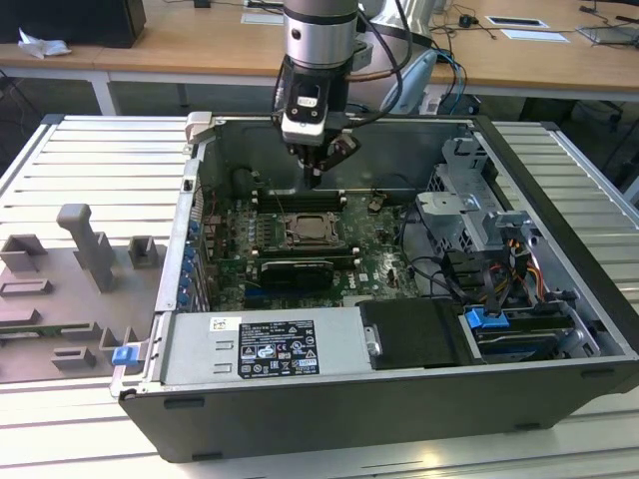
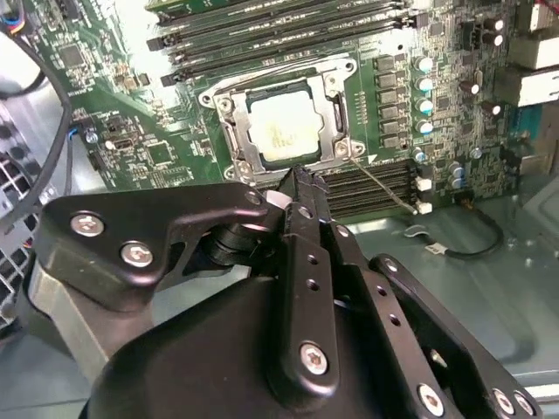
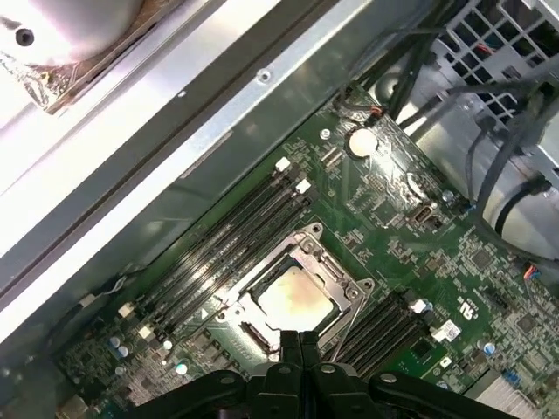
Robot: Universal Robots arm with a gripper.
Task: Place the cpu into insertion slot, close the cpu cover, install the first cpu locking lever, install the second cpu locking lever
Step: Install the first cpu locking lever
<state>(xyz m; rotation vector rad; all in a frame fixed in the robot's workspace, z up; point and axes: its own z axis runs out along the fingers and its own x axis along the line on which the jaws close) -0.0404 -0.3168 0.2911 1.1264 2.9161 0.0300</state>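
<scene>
The cpu (image 2: 284,127) lies flat in the insertion slot (image 1: 296,222) on the green motherboard, its pale top showing in both wrist views (image 3: 293,301). The silvery cpu cover (image 2: 336,105) lies down around it, framing the chip through its window. A thin metal locking lever (image 2: 382,185) slants out from one socket corner across the memory slots. My gripper (image 1: 315,180) hangs well above the socket area inside the open computer case. Its black fingers (image 3: 301,342) are pressed together with nothing between them, and the tips (image 2: 297,177) sit clear of the socket rim.
Long memory slots (image 3: 227,236) run on both sides of the socket. A black graphics card (image 1: 298,269) lies just in front, with the power supply (image 1: 265,344) nearer. Drive cage and cables (image 1: 479,215) fill the exterior view's right. Grey fixtures (image 1: 85,244) stand outside the case.
</scene>
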